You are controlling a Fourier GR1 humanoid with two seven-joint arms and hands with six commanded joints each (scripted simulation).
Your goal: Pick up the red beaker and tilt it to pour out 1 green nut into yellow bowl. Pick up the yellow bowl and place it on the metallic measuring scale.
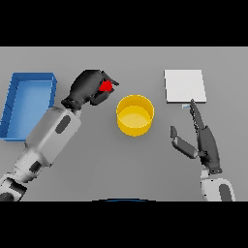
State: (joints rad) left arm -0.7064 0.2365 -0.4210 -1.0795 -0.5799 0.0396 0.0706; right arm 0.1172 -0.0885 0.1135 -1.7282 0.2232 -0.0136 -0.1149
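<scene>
My left hand [87, 86] is curled round the red beaker [105, 86], of which only a small red part shows between the fingers. It is held just left of and above the yellow bowl [135, 115], which stands upright in the middle of the table. I see no green nut in the bowl. The metallic measuring scale [184, 85], a pale square plate, lies at the back right. My right hand [206, 140] is at the right, fingers straight and pointing toward the scale, thumb spread left.
A blue tray [28, 102] lies at the left edge, beside my left forearm.
</scene>
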